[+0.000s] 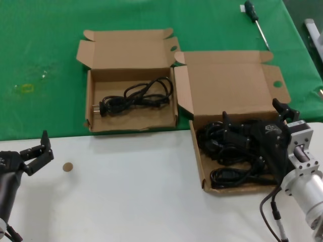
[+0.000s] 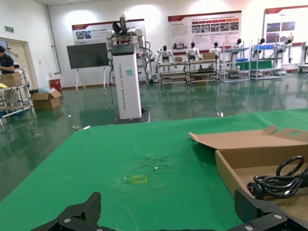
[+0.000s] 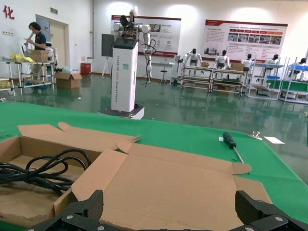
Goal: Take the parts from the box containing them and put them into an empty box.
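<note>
So the smaller box (image 1: 132, 80) is sitting at about 11 o'clock on the table (image 1: 131, 196), one cable (image 1: 136, 95) lying in it. The wider box (image 1: 229, 126) is sitting at 3 o'clock, touching it, cables (image 1: 227, 151) piling inside. A screwdriver (image 1: 256, 22) is lying at 1 o'clock, behind both.

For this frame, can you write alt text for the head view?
Two open cardboard boxes sit side by side: the smaller box holds one black cable, and the wider box holds a pile of black cables. The right gripper hovers over the pile; the left gripper, open, waits near the table's left edge.
</note>
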Robot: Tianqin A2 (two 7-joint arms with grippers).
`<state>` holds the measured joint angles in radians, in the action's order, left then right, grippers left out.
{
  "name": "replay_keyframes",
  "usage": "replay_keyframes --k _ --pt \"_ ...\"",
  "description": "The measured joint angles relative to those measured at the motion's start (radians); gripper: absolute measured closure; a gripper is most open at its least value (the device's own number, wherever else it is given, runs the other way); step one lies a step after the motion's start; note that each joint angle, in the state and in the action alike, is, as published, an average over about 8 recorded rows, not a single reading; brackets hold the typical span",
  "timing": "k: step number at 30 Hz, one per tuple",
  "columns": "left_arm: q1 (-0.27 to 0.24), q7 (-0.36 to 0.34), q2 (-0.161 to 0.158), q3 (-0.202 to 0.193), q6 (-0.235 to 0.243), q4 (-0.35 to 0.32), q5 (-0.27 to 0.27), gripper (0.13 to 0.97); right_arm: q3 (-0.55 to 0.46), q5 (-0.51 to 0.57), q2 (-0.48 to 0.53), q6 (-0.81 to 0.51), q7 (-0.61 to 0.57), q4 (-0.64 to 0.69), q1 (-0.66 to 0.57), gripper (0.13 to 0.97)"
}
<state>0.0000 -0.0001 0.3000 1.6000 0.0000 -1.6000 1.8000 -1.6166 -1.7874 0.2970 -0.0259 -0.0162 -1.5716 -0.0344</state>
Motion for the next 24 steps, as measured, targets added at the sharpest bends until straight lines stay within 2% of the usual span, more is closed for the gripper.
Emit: replay_keyframes --k 24 --pt "0.000 0.000 0.000 0.000 0.000 0.000 0.000 0.132 0.000 0.000 0.000 0.000 0.000 0.000 0.000 0.129"
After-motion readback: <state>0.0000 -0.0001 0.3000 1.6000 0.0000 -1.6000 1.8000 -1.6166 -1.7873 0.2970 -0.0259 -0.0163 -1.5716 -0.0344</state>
